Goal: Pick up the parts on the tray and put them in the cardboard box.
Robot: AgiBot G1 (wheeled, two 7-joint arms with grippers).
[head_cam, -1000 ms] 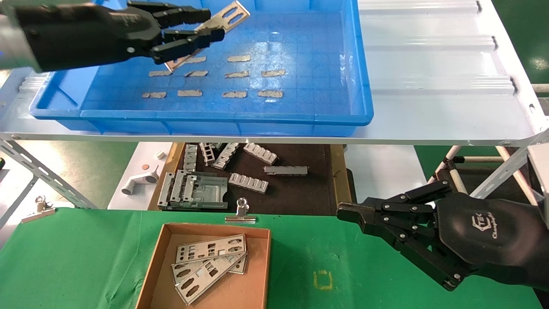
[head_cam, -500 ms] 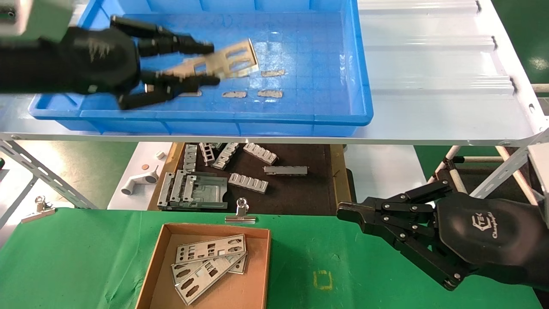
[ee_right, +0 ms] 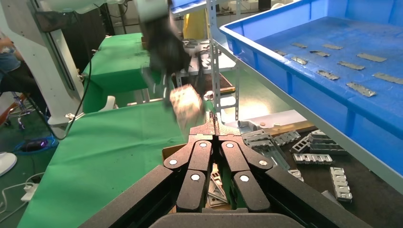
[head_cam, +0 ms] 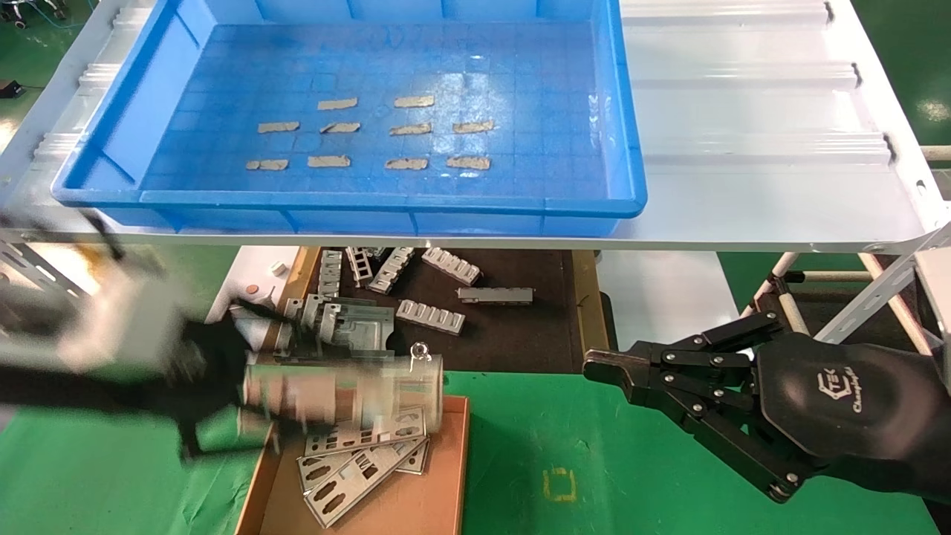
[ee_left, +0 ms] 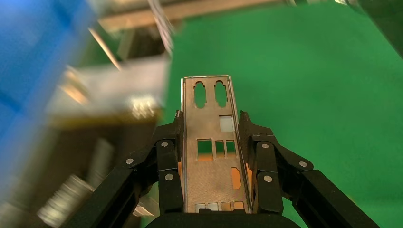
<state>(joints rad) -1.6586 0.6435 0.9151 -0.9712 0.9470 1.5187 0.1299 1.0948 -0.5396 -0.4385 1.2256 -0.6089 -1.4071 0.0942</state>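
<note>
Silver part point(ee_left: 211, 142), edge-clamped between the fingers of the left gripper point(ee_left: 211, 128), hangs over the far-left corner of the cardboard box point(head_cam: 438, 483), above parts already stacked point(head_cam: 356, 461) inside. Blue tray point(head_cam: 624, 148) on the upper shelf holds only tape strips point(head_cam: 405, 130). Step in hand: carrying to deposit, apparently the last part. Next move calls for lowering the plate flat over the stack, then releasing. Right gripper point(head_cam: 594, 368), fingers pressed together and empty, is parked over the green desk point(head_cam: 594, 461).

left hand point(head_cam: 252, 401) with gripped plate point(head_cam: 342, 390) moved from blue tray point(head_cam: 624, 148) down over cardboard box point(head_cam: 446, 475)
</note>
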